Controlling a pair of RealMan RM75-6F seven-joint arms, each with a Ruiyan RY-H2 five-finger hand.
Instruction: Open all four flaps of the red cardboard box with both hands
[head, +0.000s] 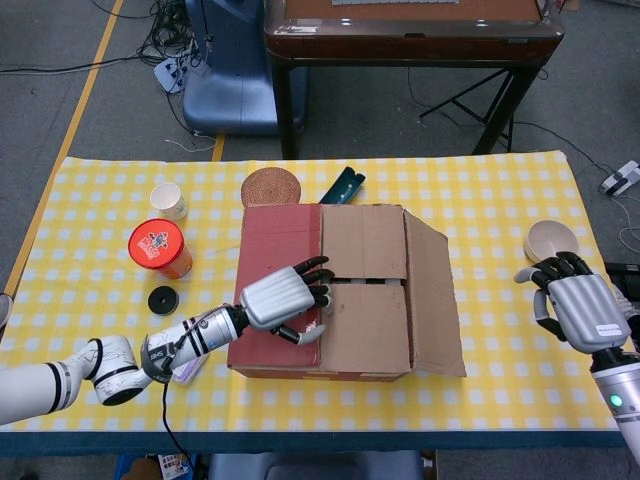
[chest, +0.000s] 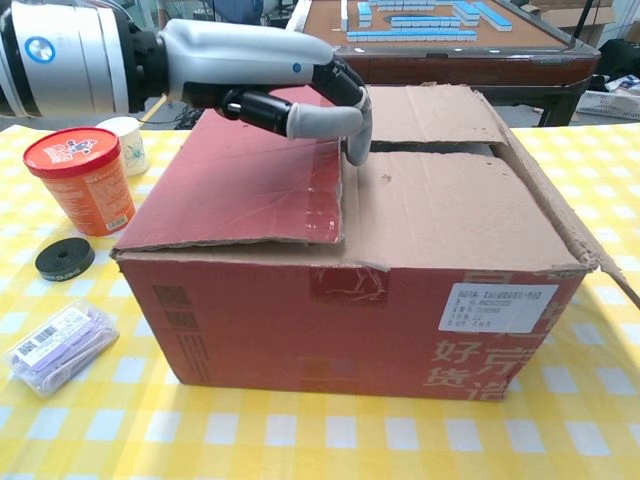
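Note:
The red cardboard box (head: 340, 295) stands mid-table. Its red left flap (head: 280, 265) lies flat on top, and the right flap (head: 435, 295) slopes outward down the right side. Two brown inner flaps (head: 365, 285) lie closed, with a seam between them. My left hand (head: 285, 300) hovers over the red flap, fingers bent down, fingertips (chest: 355, 145) touching the flap's inner edge (chest: 340, 190) at the seam; it grips nothing. My right hand (head: 578, 305) hangs apart from the box at the table's right edge, fingers loosely bent and holding nothing. It is out of the chest view.
Left of the box are an orange tub (head: 158, 247), a paper cup (head: 168, 200), a black disc (head: 162, 299) and a small packet (chest: 60, 345). Behind it lie a woven coaster (head: 271, 187) and a dark teal object (head: 343, 185). A bowl (head: 551, 240) sits far right.

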